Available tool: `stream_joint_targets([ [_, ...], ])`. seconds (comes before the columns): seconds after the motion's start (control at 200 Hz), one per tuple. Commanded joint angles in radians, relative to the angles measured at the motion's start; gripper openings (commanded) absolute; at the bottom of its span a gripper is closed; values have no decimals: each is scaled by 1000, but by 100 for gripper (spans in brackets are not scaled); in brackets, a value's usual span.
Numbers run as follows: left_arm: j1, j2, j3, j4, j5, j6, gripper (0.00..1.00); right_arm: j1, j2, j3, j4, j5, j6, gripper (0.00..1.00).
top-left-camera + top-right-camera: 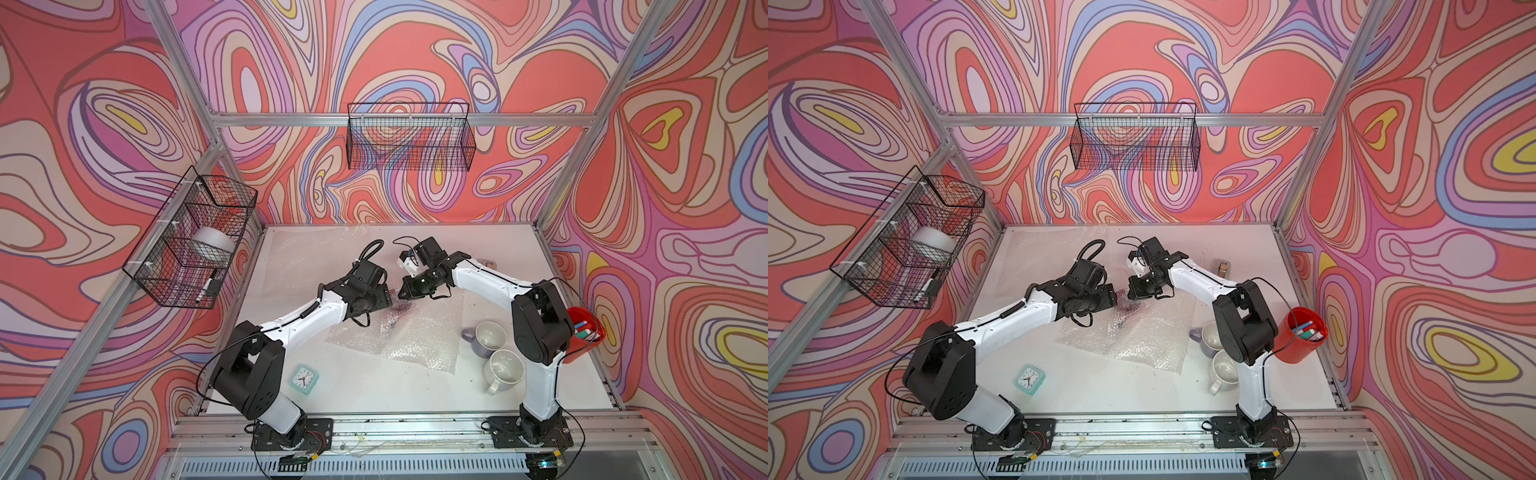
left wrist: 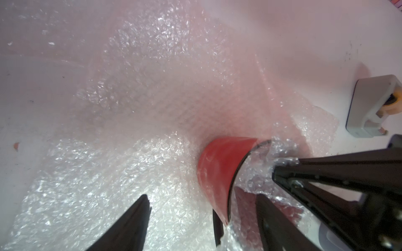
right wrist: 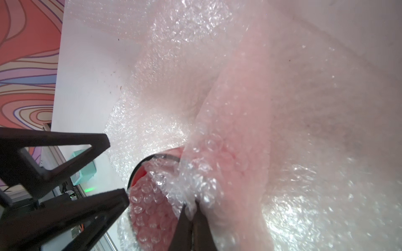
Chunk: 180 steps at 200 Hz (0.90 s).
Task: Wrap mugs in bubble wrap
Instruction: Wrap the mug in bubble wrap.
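Glossy red mug (image 2: 217, 171) lies sideways mid-table, clear bubble wrap sheet (image 1: 419, 338) stuffed in its mouth; pale lavender mug (image 1: 488, 338) and white mug (image 1: 505, 370) stand upright, near right.

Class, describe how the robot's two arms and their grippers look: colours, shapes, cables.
Both the left arm and right arm have white links with bulky black joints, black base plates and thin black cables looping alongside. The left gripper and right gripper have matte black, tapering fingers with open triangular frames.
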Motion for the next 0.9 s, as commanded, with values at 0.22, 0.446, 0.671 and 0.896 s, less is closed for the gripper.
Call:
stream_joint_targets([
  [0.22,7,88,0,104,73,-3,84,21,67,-3,-86,39,-22,0],
  [0.446,10,154,8,109,43,-20,84,22,49,-2,-77,5,-20,0],
  [0.671,14,195,16,106,39,-36,84,22,-25,-2,-47,-16,-7,24],
  [0.896,16,199,13,108,48,-36,84,22,-111,-23,-32,62,11,43],
])
